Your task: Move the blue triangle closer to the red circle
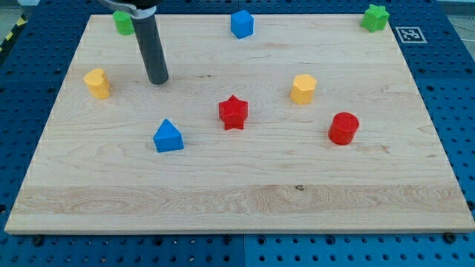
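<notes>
The blue triangle [168, 136] lies on the wooden board [237, 200] at the view's left of centre. The red circle [344, 128] stands far to its right, toward the view's right side. A red star [233, 112] sits between them, slightly higher in the view. My tip [158, 80] rests on the board above the blue triangle and slightly to its left, well apart from it. The rod rises from the tip to the view's top edge.
A yellow block [97, 83] lies left of my tip. A yellow hexagon [303, 88] lies up and left of the red circle. A blue block [242, 24], a green block [123, 23] and a green star [375, 17] sit along the board's top edge.
</notes>
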You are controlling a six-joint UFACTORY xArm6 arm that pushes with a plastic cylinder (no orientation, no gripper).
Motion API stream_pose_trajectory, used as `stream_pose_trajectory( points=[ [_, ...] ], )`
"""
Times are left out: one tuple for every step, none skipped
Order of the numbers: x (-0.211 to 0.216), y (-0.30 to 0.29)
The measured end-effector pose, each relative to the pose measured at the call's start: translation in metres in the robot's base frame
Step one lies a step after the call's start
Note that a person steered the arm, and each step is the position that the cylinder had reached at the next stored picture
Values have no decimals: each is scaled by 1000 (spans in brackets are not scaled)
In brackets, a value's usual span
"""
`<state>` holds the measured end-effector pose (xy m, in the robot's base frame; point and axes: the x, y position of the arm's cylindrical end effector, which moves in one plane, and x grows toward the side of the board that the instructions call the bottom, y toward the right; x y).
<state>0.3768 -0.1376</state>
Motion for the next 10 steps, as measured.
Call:
stream_pose_trajectory(
  points=[
    [17, 0],
    [25, 0],
    [42, 0],
    [59, 0],
    [83, 0],
    [110, 0],
    [119, 4],
    [124, 26],
    [130, 43],
    [136, 52]
  ],
)
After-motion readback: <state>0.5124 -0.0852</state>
